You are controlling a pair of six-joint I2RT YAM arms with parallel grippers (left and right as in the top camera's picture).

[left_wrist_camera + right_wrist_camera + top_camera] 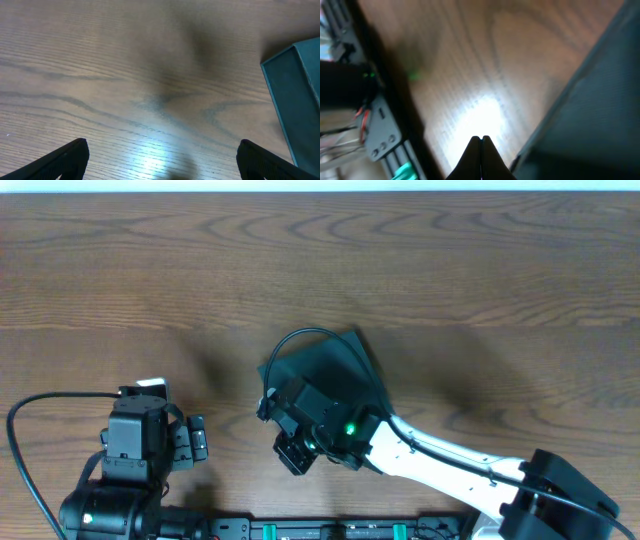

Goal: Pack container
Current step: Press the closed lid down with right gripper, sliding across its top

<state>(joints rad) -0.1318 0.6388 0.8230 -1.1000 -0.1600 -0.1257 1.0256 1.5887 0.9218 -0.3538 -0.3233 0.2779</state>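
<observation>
The container (330, 363) is a dark teal-green square box in the middle of the wooden table, turned at an angle; its near part is hidden under my right arm. My right gripper (295, 457) is shut and empty, just off the box's near left side. In the right wrist view the shut fingertips (481, 138) hang over bare wood, with the box's edge (600, 115) close on the right. My left gripper (197, 440) is open and empty at the front left. Its fingers (162, 144) are spread wide over bare wood, and the box's corner (295, 90) shows at the right edge.
A black and metal rail with green parts (330, 530) runs along the table's front edge and shows in the right wrist view (385, 140). A black cable (300, 335) arcs over the box. The wooden table (450, 270) stretches behind the box.
</observation>
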